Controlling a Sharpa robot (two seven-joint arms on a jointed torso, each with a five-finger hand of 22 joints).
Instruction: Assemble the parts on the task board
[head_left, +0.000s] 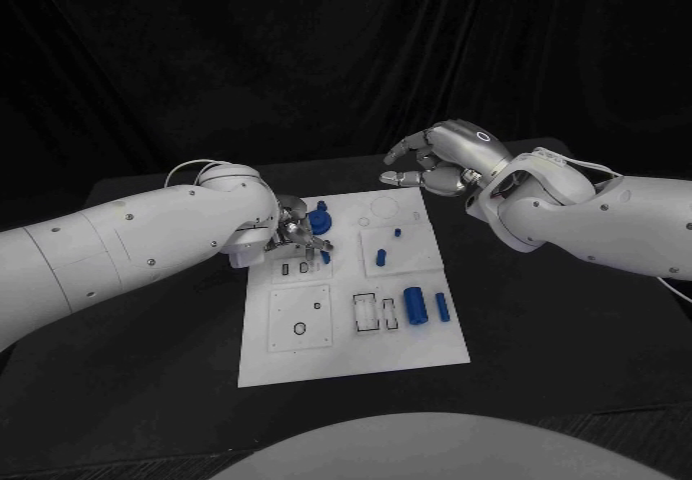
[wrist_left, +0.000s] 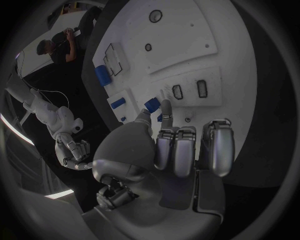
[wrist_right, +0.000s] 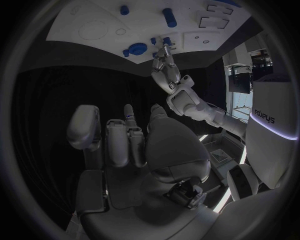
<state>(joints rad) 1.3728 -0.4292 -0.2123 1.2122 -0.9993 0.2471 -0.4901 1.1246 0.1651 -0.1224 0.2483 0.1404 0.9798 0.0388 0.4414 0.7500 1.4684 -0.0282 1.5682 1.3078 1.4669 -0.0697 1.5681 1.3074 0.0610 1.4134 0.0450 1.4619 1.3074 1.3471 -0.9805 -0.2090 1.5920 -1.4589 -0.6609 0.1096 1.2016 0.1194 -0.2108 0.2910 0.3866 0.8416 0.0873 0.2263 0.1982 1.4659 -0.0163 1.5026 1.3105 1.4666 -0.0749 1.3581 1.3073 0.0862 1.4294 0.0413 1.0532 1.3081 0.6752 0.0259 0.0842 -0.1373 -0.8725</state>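
The white task board (head_left: 353, 335) lies in the middle of the black table. My left hand (head_left: 296, 235) is low over its far left part. In the left wrist view this hand (wrist_left: 181, 145) has thumb and one finger brought together on a small blue part (wrist_left: 159, 117), with the other fingers curled. A second blue part (wrist_left: 152, 104) stands just beyond the fingertips, near two dark slots (wrist_left: 189, 90). A round blue part (head_left: 320, 213) sits beside the hand. My right hand (head_left: 440, 160) hovers beyond the board's far right corner, fingers curled in on nothing.
Two small blue pegs (head_left: 387, 246) stand in the board's far right area. Two blue cylinders (head_left: 426, 306) lie by outlined slots (head_left: 372, 313) nearer me. A ring mark (head_left: 300, 328) is on the near left plate. Black table surrounds the board.
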